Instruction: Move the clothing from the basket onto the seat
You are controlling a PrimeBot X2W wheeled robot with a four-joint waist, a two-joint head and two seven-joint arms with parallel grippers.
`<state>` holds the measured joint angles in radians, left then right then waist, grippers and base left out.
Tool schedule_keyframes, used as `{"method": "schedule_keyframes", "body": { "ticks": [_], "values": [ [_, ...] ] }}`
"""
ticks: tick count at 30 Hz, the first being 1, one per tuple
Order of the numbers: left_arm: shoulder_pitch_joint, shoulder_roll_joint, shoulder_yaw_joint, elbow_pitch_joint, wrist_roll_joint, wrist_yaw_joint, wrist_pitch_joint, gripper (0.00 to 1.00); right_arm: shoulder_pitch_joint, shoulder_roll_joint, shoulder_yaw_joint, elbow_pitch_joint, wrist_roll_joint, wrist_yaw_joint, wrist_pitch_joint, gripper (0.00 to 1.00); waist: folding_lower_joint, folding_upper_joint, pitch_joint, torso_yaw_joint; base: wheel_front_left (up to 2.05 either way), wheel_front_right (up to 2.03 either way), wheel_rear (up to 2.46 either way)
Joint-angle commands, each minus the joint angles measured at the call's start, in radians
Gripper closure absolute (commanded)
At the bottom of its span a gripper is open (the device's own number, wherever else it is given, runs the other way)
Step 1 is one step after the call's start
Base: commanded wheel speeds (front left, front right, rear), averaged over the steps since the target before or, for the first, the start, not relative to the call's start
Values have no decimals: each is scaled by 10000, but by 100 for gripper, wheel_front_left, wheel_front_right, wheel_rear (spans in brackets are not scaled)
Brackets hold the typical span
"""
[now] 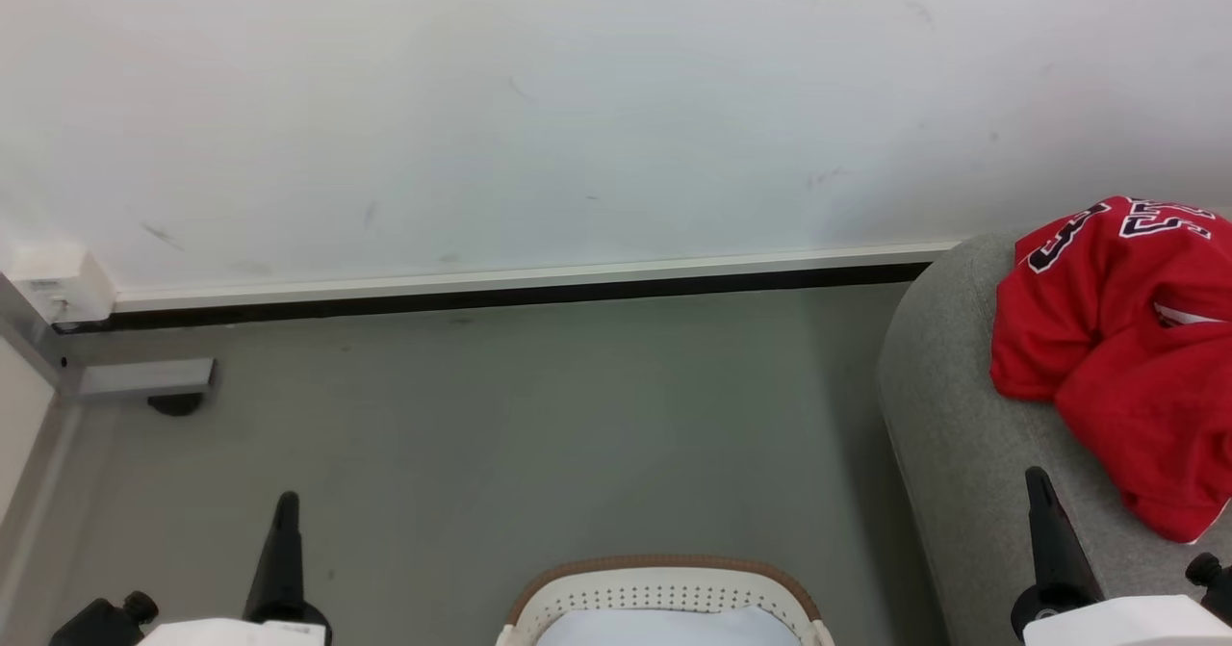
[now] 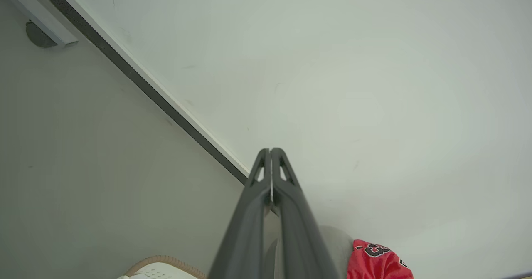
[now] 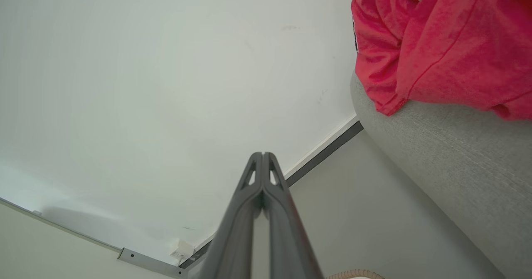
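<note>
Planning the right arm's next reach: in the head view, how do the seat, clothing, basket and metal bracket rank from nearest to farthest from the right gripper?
1. seat, right beside the right gripper.
2. clothing, on the seat, further right.
3. basket, bottom centre.
4. metal bracket, far left.

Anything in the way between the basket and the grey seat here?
Nothing visible. Only bare grey floor lies between the basket and the seat, which stands to the robot's right. A red jersey already lies on the seat.
</note>
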<state>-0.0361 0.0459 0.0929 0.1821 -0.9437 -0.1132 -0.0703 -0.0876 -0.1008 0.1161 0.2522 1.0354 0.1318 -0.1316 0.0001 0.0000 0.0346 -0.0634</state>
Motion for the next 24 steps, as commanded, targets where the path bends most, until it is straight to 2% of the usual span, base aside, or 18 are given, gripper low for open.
{"method": "schedule_keyframes", "body": {
  "ticks": [1,24],
  "values": [
    [-204,64,66,-75,-377,34,110,100,-237,-141,-92,-156,416,-8,67,100,0,0,-9,17,0,0,0],
    [-433,67,136,74,-2736,68,771,100,-259,-368,-322,-175,2946,-12,488,100,0,0,-112,202,0,0,0]
  ]
}}
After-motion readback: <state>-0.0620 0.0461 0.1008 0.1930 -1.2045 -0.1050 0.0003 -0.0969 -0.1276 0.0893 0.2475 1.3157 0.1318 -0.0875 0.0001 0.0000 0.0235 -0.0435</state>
